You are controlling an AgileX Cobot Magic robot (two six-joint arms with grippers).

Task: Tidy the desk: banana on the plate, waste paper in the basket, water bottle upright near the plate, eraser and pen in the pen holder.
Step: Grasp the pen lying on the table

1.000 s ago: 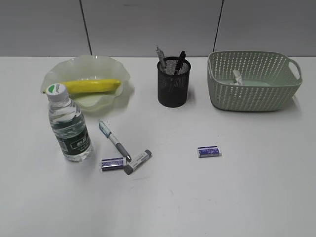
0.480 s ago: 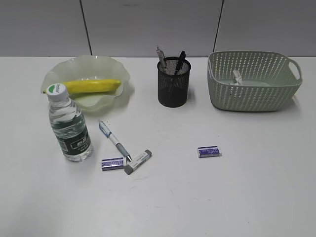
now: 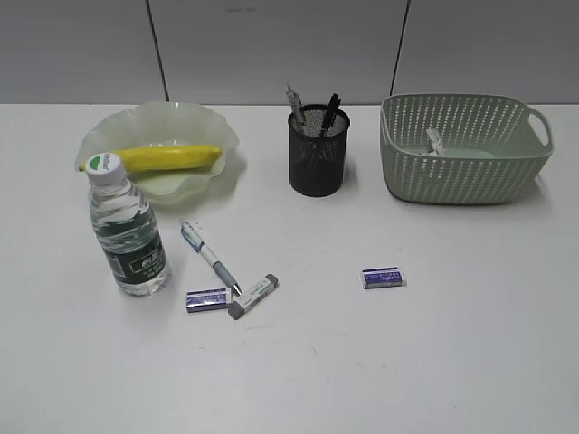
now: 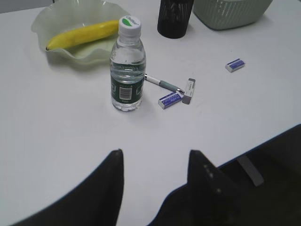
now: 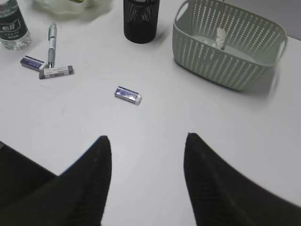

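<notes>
The white desk (image 3: pixel 434 353) carries the green wavy-rimmed plate (image 3: pixel 213 127) at back left, the black mesh pen holder (image 3: pixel 317 163) at back centre and the perforated basket (image 3: pixel 466 176) at back right. In front of the plate stands the water bottle (image 3: pixel 127 231), upright. Beside it lie 1 pen (image 3: pixel 210 258) and 2 erasers (image 3: pixel 207 299) (image 3: pixel 252 296), close together; a 3rd eraser (image 3: pixel 384 278) lies apart, further right.

The smooth matt white counter (image 3: pixel 434 353) carries a clear glossy plastic water bottle (image 3: pixel 128 231) with a dark green label and a translucent pale green wavy-rimmed plastic plate (image 3: pixel 194 122). Ahead of the matt black right gripper (image 5: pixel 146 155) stand a black wire-mesh metal pen holder (image 3: pixel 317 152) and a pale green perforated matt plastic basket (image 3: pixel 461 154) holding crumpled white paper (image 3: pixel 435 142).
</notes>
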